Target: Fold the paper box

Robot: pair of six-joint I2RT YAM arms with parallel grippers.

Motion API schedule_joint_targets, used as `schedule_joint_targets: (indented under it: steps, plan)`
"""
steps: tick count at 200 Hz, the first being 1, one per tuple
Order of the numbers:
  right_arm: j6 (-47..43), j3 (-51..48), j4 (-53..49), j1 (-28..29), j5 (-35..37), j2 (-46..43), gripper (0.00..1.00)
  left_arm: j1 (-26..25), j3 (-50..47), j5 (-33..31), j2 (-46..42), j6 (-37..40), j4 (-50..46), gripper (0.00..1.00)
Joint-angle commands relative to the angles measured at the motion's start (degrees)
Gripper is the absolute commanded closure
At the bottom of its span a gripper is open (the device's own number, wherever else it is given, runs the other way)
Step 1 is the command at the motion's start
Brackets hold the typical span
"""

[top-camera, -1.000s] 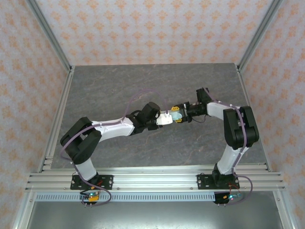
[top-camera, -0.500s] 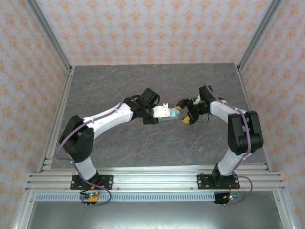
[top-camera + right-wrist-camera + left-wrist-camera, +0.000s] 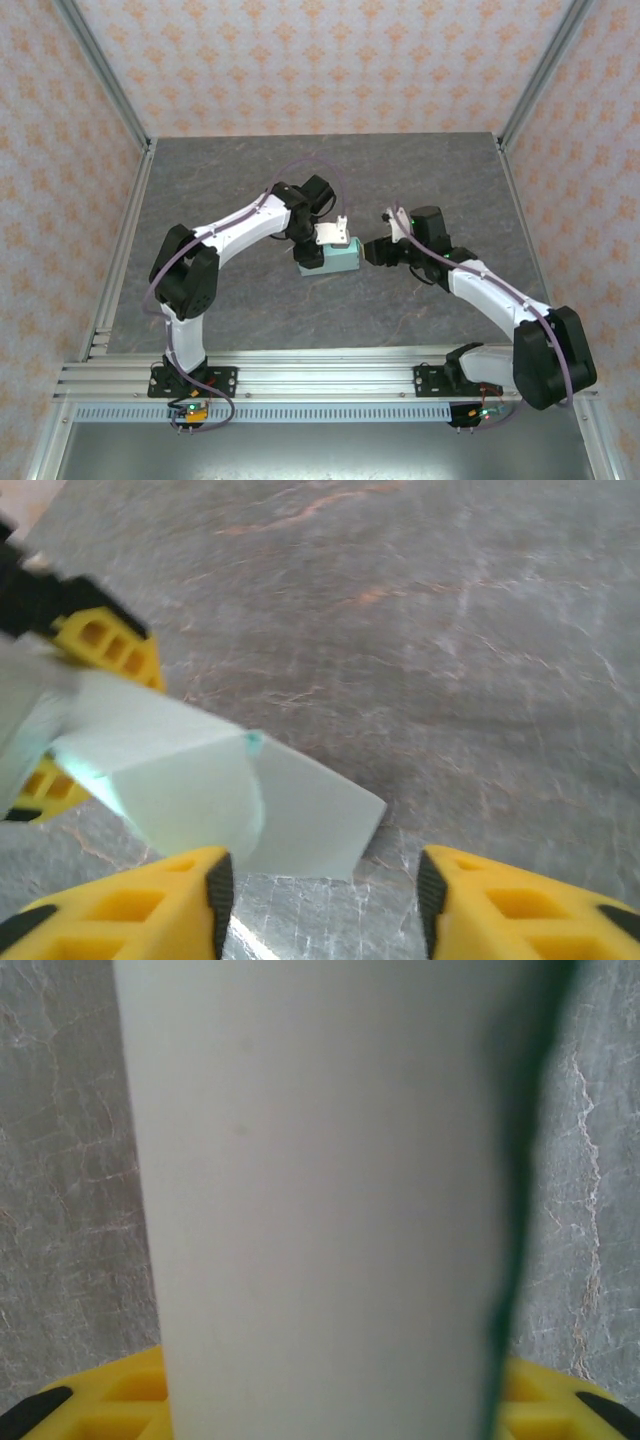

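Over the middle of the grey table (image 3: pixel 430 180), the left hand (image 3: pixel 316 254) is clenched on the left end of the pale mint paper box (image 3: pixel 340 263), while the right hand (image 3: pixel 372 250), just beside the box's right edge, has its fingers parted and holds nothing.

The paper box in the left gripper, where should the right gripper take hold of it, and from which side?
Grip the free flap jutting from the paper box toward the right gripper, coming straight in opposite the left gripper. It is thin and flat, just ahead of the open fingers, and the other end is already clamped, so it is probably the easiest hold.
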Motion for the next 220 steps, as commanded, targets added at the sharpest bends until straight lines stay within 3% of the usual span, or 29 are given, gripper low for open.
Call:
schedule_joint_targets:
  steps: [1,38,80,103,126,152,183,220]
  plan:
    - [-10.1,-0.3,3.9,1.1,1.1,-0.6,0.52,0.6,2.4,1.0,1.8,-0.9,-3.8,0.55]
    - [-12.0,-1.1,3.1,1.5,1.0,-2.2,0.54,0.5,2.7,0.2,2.1,-2.0,-2.3,0.56]
    - [-11.8,-0.6,2.6,1.6,-0.5,-3.4,0.49,0.5,4.5,-2.3,3.8,-2.1,-3.3,0.56]
    - [-11.8,0.5,4.0,2.9,1.4,-1.4,0.55,0.5,4.6,-1.8,4.1,-2.0,-2.9,0.56]
    - [-11.6,3.3,3.8,3.8,4.1,1.8,0.71,0.4,4.9,-1.3,4.5,-2.1,-2.6,0.56]
    - [-11.1,3.7,6.4,5.3,8.7,2.7,0.78,0.5,5.0,-1.2,5.0,-2.2,-1.9,0.56]
    - [-8.7,4.7,6.3,6.2,10.1,3.5,0.85,0.5,6.2,-0.4,6.0,-2.6,-2.4,0.56]
    - [-5.6,8.0,2.0,8.7,12.5,3.6,0.84,0.5,7.6,0.4,6.8,-3.6,-2.3,0.56]
